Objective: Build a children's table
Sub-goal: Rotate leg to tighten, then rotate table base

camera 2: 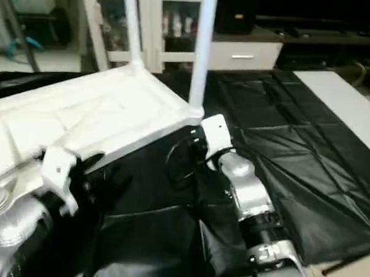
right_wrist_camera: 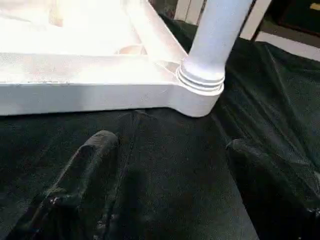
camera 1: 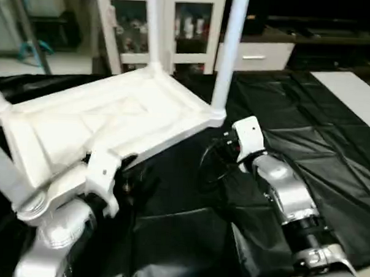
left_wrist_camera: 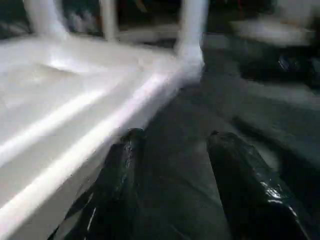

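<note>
1. A black sheet [camera 1: 319,150] covers the work table; a white cabinet [camera 1: 177,28] stands far behind.
2. Near, the left claw [left_wrist_camera: 172,165] is half open and the right claw [right_wrist_camera: 165,170] wide, both empty.
3. Beyond them the tabletop [camera 1: 106,120] lies upside down, with legs [camera 1: 228,54] in every corner seen; flipping it upright likely remains.

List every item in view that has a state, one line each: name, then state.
table top: upside down on the black sheet, ribbed underside facing up.
near-right leg: upright, seated in its corner socket.
far leg: upright, seated in its corner socket.
left gripper: open, holding nothing, beside the top's edge.
right gripper: open, holding nothing, apart from the near-right corner.
black sheet: spread out, wrinkled.
</note>
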`<state>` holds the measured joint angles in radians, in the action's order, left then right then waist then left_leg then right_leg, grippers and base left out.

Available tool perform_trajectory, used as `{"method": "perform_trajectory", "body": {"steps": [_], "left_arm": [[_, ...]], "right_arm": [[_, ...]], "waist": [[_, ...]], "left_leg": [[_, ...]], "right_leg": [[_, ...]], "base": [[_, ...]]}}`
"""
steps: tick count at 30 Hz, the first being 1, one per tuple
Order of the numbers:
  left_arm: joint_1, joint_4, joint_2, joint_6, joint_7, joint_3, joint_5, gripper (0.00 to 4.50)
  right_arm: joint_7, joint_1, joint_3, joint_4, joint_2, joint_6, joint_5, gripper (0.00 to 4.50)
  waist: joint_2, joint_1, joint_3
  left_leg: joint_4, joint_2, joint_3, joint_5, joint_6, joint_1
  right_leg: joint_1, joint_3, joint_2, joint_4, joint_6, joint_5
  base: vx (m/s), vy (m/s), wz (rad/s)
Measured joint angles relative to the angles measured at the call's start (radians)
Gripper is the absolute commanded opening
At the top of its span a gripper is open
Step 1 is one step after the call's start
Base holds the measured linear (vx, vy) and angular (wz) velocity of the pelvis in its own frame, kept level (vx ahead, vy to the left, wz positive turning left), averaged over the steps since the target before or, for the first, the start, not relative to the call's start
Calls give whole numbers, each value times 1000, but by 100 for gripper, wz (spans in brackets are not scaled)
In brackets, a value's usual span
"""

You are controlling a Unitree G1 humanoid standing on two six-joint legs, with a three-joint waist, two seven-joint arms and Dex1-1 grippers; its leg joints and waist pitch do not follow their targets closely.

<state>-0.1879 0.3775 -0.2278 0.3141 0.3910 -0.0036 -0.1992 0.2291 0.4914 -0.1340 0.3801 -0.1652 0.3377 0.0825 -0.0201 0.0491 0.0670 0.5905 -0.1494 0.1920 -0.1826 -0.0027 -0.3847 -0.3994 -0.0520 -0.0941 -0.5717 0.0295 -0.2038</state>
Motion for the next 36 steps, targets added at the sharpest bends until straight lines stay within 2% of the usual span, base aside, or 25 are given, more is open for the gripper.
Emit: {"method": "perform_trajectory", "body": {"steps": [1,2,3,4,5,6,7,8,9,10,11,12,13,15,20,22,24,29,32,36], "left_arm": [[-59,14,36,-69,-16,19,-7,240],[-96,18,62,-125,-29,34,-18,259],[-124,19,76,-168,-37,49,-25,259],[-159,42,82,-219,-44,70,-34,269],[-174,53,83,-243,-45,77,-39,279],[-187,81,83,-269,-46,90,-43,287],[-198,94,90,-286,-48,104,-43,297],[-257,108,118,-316,-50,109,-42,307],[-288,109,120,-324,-48,102,-42,321],[-298,111,127,-355,-56,108,-30,321],[-318,122,147,-399,-76,125,-15,330],[-333,130,159,-434,-95,140,0,340],[-349,129,176,-467,-120,158,16,348],[-364,129,202,-526,-165,182,51,360],[-349,128,258,-616,-273,244,110,404],[-331,126,258,-615,-293,273,108,413],[-298,118,250,-604,-300,295,91,442],[-192,35,201,-552,-314,353,-5,447],[-80,-57,127,-505,-323,406,-53,447],[12,-121,77,-450,-333,466,-105,447]], "right_arm": [[12,-34,11,-38,1,-14,15,384],[23,-53,19,-55,1,-22,29,384],[36,-68,25,-67,-1,-26,38,384],[55,-102,26,-104,-7,-29,48,384],[65,-126,30,-117,-19,-33,54,384],[76,-135,29,-126,-26,-34,59,384],[81,-135,29,-135,-32,-36,64,384],[98,-137,24,-158,-40,-35,73,384],[108,-146,25,-184,-41,-37,77,384],[129,-170,25,-220,-49,-35,90,384],[156,-205,19,-249,-54,-29,111,384],[177,-225,15,-271,-57,-22,124,384],[199,-229,9,-287,-58,-12,140,384],[235,-236,8,-338,-67,-11,163,384],[261,-246,9,-374,-70,-10,182,384],[262,-246,8,-374,-68,-10,183,384],[265,-246,8,-376,-69,0,184,384],[283,-244,8,-380,-74,14,192,384],[295,-241,6,-381,-77,22,195,384],[312,-237,3,-420,-84,24,196,384]], "waist": [[-3,-4,1],[-4,-6,4],[-3,-6,5],[0,-1,8],[7,23,7],[40,45,1],[54,56,-1],[40,80,0],[21,90,-5],[12,91,-8],[15,91,-7],[19,88,-7],[20,88,-6],[21,83,-6],[34,55,-12],[37,45,-13],[40,38,-12],[43,38,-12],[48,41,-12],[47,40,-13]], "left_leg": [[0,-1,-8,0,0,1],[-1,-3,-12,0,0,0],[-4,-6,-12,0,0,-2],[-12,-7,-4,0,0,-2],[-18,-11,23,0,0,0],[-19,-9,54,0,-1,2],[13,-13,56,-18,-19,1],[62,-1,-22,-43,-23,1],[72,9,-75,-42,-25,10],[59,8,-73,-43,-61,16],[43,-2,-56,-40,-59,18],[38,-12,-45,-40,-59,18],[35,-17,-41,-40,-59,17],[33,-18,-39,-41,-59,19],[26,-17,-38,-41,-59,18],[26,-17,-38,-41,-59,17],[26,-17,-38,-41,-59,17],[26,-17,-39,-41,-59,18],[26,-16,-38,-40,-59,18],[26,-17,-38,-40,-60,18]], "right_leg": [[6,-11,0,10,0,0],[9,-19,0,16,-2,-1],[12,-24,1,12,-10,-7],[12,-31,0,-26,-30,-42],[10,-26,-3,-83,-47,-66],[16,-1,-2,-120,-39,-85],[7,22,2,-121,-12,-77],[-2,21,3,-122,-11,-76],[1,10,5,-121,-11,-76],[-2,7,3,-115,-11,-71],[-3,19,16,-97,-17,-63],[3,29,27,-82,-19,-53],[9,36,36,-65,-22,-38],[15,37,36,-53,-18,-28],[18,37,36,-39,-15,-26],[18,37,36,-39,-15,-26],[17,37,36,-39,-15,-26],[16,37,36,-40,-15,-26],[16,38,35,-40,-13,-8],[16,37,35,-40,-10,7]], "base": [[0,0,0],[0,0,0],[0,0,0],[-70,-11,5],[-45,-83,21],[-45,-83,21],[65,-130,23],[119,-52,-6],[119,-52,-6],[0,0,0],[-73,-6,33],[-73,-6,33],[-62,-3,17],[0,0,0],[0,0,0],[0,0,0],[0,0,0],[0,0,0],[0,0,0],[0,0,0]]}}
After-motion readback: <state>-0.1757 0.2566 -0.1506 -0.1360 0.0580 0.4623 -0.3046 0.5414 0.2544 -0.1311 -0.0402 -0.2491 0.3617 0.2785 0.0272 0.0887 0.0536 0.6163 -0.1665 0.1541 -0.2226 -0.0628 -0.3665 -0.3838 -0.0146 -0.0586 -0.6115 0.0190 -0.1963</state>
